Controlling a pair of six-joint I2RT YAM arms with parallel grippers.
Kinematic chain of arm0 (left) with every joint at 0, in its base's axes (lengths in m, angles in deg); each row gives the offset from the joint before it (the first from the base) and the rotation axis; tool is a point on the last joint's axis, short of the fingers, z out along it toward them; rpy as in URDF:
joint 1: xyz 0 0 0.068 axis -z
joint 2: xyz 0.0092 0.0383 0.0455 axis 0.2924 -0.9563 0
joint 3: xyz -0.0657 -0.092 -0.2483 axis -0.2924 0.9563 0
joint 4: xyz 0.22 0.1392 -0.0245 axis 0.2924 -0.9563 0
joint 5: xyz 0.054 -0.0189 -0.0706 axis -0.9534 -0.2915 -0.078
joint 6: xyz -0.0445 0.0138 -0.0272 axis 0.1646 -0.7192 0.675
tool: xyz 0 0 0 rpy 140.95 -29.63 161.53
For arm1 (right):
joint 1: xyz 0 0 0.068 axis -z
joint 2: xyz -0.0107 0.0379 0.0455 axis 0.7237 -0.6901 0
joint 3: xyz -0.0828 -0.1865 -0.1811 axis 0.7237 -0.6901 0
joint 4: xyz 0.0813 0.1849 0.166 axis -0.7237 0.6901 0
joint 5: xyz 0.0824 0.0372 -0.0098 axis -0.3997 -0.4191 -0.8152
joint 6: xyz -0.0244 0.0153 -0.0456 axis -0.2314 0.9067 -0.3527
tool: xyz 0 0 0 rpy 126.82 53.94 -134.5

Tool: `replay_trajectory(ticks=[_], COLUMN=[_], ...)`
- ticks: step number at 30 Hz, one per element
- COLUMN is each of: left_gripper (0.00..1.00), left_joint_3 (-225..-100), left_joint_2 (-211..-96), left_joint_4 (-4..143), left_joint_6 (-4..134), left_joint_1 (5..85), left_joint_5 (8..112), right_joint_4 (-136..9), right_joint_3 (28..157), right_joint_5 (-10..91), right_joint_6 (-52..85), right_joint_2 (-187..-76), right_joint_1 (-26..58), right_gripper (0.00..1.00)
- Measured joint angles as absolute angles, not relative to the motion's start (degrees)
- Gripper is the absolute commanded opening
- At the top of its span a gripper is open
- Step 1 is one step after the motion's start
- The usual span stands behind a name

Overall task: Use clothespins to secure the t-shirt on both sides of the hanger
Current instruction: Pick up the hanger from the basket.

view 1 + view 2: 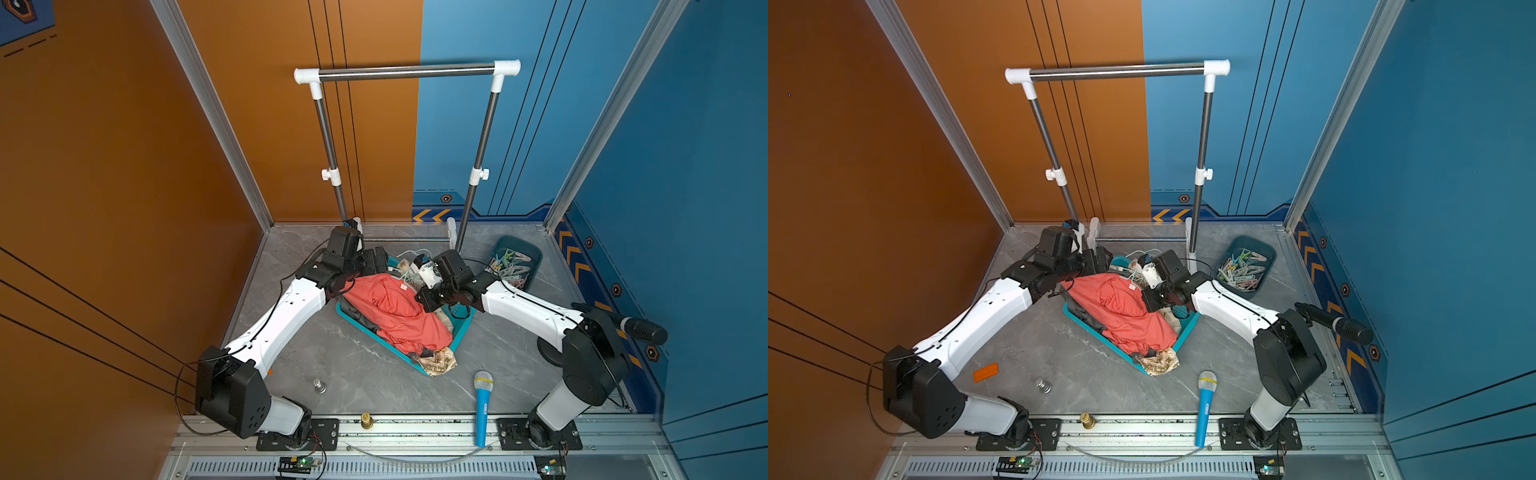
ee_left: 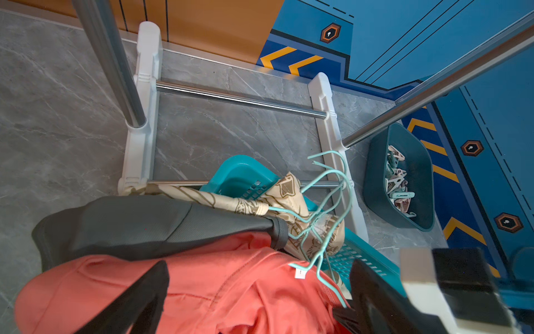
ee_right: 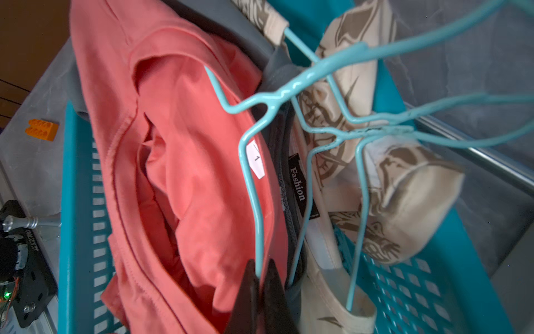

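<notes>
A grey marble-patterned table (image 1: 478, 357) is seen in both top views, and a clothes rail (image 1: 407, 71) of steel tubes and white joints is set along its far edge. A teal slotted laundry basket (image 2: 239, 173) is placed near the table's middle, in front of the rail. The basket is heaped with a coral t-shirt (image 1: 390, 307), which is laid over a dark grey garment (image 2: 130, 222) and a beige patterned garment (image 1: 436, 363). A dark teal bin (image 1: 536, 253) is set in the far right corner, well apart from the t-shirt, and the clothespins (image 1: 509, 268) are piled loose inside it in mixed pastel colours. None is seen on the t-shirt. A light blue wire hanger (image 3: 254, 188) is threaded through the coral neckline beside a white tag, and two further wire hangers (image 3: 361, 188) are tangled with it over the beige cloth. The right gripper (image 3: 261, 274) is pressed together on the wire of the hanger. The left gripper (image 2: 258, 264) is spread wide above the coral fabric, with nothing between its fingers (image 2: 138, 297). A blue toy microphone (image 1: 483, 407) is laid near the front edge, and a black microphone (image 1: 636, 328) is seen at the right edge. An orange brick (image 1: 985, 372) and a small metal weight (image 1: 319, 386) are found near the front left corner.
</notes>
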State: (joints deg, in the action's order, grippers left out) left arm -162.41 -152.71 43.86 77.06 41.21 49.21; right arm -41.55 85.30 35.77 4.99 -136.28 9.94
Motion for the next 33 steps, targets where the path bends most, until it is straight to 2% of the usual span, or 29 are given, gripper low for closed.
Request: replay_trajectory(ticks=[5,15,21,22,27,33], left_gripper=[0.98,0.98,0.88,0.80,0.64,0.32], left_joint_3=[-166.28,-169.47,-170.93,-171.41,-174.78,-178.52], left_joint_2=[-154.67,-158.52,-161.73,-162.30,-165.19,-166.85], left_joint_4=[42.04,41.41,41.08,41.08,40.56,38.72], left_joint_6=[75.49,73.04,72.71,72.75,72.21,70.77], left_joint_1=[43.61,46.39,46.85,46.96,48.14,50.15], left_joint_5=[51.44,62.89,64.59,64.57,64.57,63.09], right_joint_4=[-40.76,-39.78,-39.08,-39.08,-38.75,-37.90], right_joint_3=[85.43,86.39,86.66,86.66,86.64,86.57], right_joint_5=[35.75,35.07,34.18,34.09,33.19,32.93], right_joint_6=[3.96,4.07,4.97,5.16,5.36,5.58], right_joint_2=[-132.50,-131.10,-131.08,-131.01,-129.96,-128.37], right_joint_1=[9.94,9.94,10.05,10.05,10.05,10.27], right_gripper=[0.00,0.00,0.00,0.00,0.00,0.00])
